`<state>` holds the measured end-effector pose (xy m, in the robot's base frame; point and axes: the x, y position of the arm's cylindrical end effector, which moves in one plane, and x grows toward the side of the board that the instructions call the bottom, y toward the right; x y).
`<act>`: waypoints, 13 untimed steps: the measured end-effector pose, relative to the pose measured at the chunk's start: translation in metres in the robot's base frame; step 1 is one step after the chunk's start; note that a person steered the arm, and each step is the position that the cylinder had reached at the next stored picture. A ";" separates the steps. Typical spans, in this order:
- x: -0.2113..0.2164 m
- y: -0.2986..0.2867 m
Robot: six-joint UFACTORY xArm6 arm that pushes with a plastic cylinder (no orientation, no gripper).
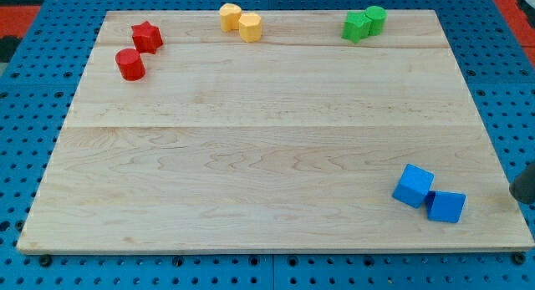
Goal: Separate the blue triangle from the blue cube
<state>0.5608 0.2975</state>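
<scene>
Two blue blocks sit touching near the board's bottom right corner. The left one (pixel 414 186) looks like the blue cube, turned at an angle. The right one (pixel 446 206) looks like the blue triangle, though its shape is hard to make out. My tip (pixel 520 199) shows as a dark rod end at the view's right edge, partly cut off. It stands apart from the blue pair, to the right of them and about level with them.
A red star (pixel 147 36) and a red cylinder (pixel 130 64) sit at the top left. Two yellow blocks (pixel 240 22) are at the top middle, and two green blocks (pixel 365 23) at the top right. The wooden board (pixel 251 156) lies on a blue pegboard.
</scene>
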 end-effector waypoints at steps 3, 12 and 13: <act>0.000 -0.003; 0.013 -0.100; 0.030 -0.108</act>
<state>0.5904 0.1900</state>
